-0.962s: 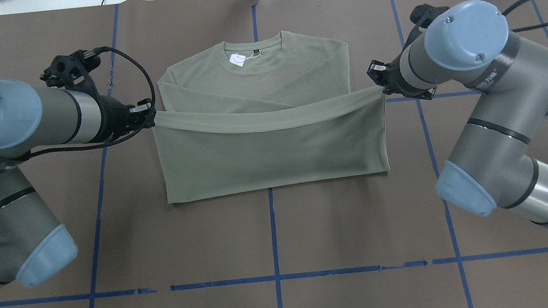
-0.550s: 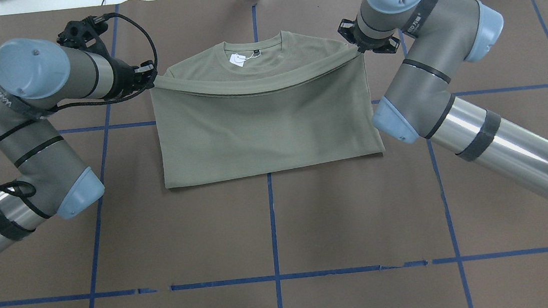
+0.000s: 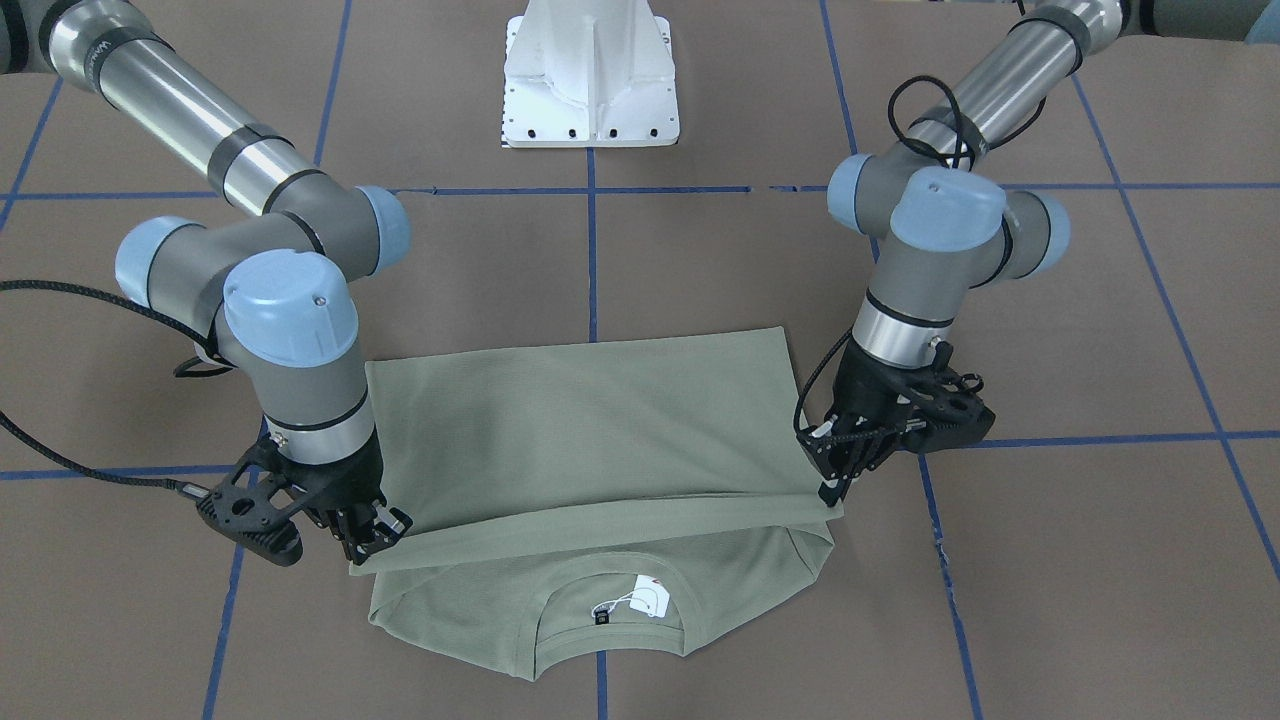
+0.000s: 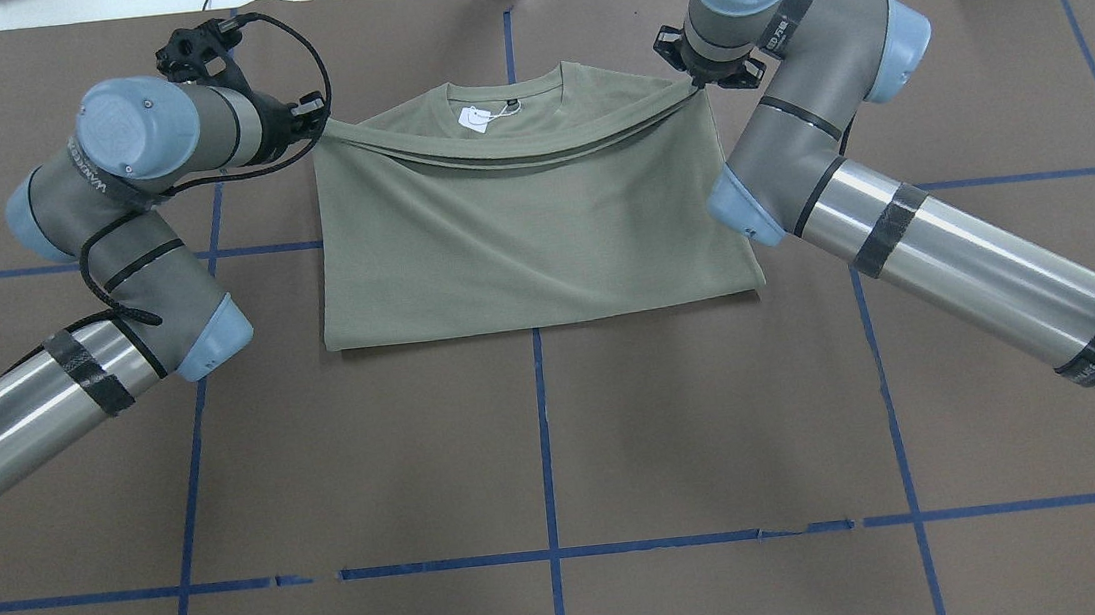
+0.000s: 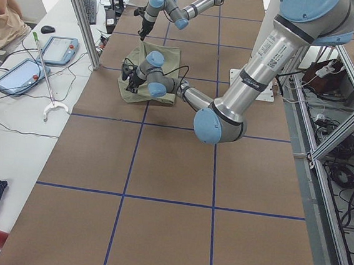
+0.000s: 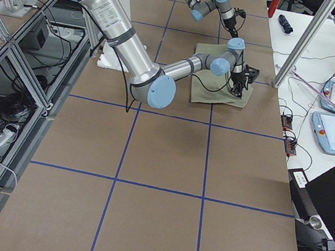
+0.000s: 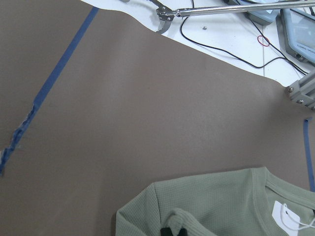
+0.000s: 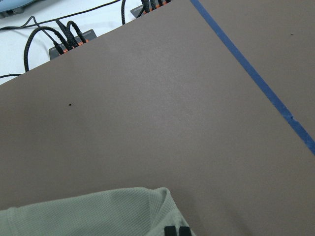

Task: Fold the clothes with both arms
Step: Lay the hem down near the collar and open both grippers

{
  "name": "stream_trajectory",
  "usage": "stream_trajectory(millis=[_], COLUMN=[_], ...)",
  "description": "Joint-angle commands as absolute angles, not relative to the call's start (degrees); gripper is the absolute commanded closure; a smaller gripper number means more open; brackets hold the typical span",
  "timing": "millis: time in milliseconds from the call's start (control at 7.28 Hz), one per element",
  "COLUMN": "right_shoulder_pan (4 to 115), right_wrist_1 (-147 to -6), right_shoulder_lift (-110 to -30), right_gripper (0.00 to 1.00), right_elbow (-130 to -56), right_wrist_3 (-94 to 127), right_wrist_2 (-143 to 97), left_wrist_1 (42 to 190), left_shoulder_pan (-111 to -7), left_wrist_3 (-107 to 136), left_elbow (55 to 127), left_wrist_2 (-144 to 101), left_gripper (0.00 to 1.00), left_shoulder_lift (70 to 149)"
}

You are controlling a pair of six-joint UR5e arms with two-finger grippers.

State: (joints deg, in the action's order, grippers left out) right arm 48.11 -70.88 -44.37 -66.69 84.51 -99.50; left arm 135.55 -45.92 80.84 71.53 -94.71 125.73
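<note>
The pale sage-green shirt point(image 4: 521, 240) lies on the brown table, folded across its middle. Its lifted bottom hem is stretched between my grippers just short of the collar and white tag point(image 4: 472, 119). My left gripper point(image 4: 321, 120) is shut on the hem's corner at the shirt's left shoulder. My right gripper point(image 4: 699, 84) is shut on the other corner at the right shoulder. In the front-facing view the shirt point(image 3: 590, 430) shows the left gripper point(image 3: 830, 490) on the right and the right gripper point(image 3: 375, 540) on the left. Both wrist views show shirt fabric point(image 7: 221, 206) point(image 8: 98, 216) by the black fingertips.
The white pedestal base point(image 3: 590, 90) stands at the near table edge. Blue tape lines point(image 4: 543, 428) cross the brown mat. Cables and plugs point(image 8: 64, 37) lie just beyond the far edge. A side table with tablets point(image 5: 59, 49) runs beside that edge.
Both grippers carried the hem away from the robot, from mid-shirt up to the shoulders. The fold edge nearest the robot slid farther away and the folded shirt became shorter.
</note>
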Motion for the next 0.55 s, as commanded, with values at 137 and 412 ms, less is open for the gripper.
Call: stream_trajectory(millis=[137, 412], right_shoulder_pan=[48.2, 48.3], right_wrist_1=[-68.6, -68.6], right_shoulder_lift=[-44.1, -44.1], right_gripper=[1.00, 0.88], right_elbow=[-64.1, -64.1], right_wrist_3=[84.5, 84.5], right_wrist_2=[-99.2, -99.1], left_wrist_1=[137.9, 137.8], left_shoulder_pan=[-46.0, -45.9], left_wrist_3=[79.4, 79.4], left_elbow=[67.6, 67.5], left_wrist_2=[-93.6, -93.6], left_gripper=[1.00, 0.99], left_shoulder_lift=[126.1, 126.2])
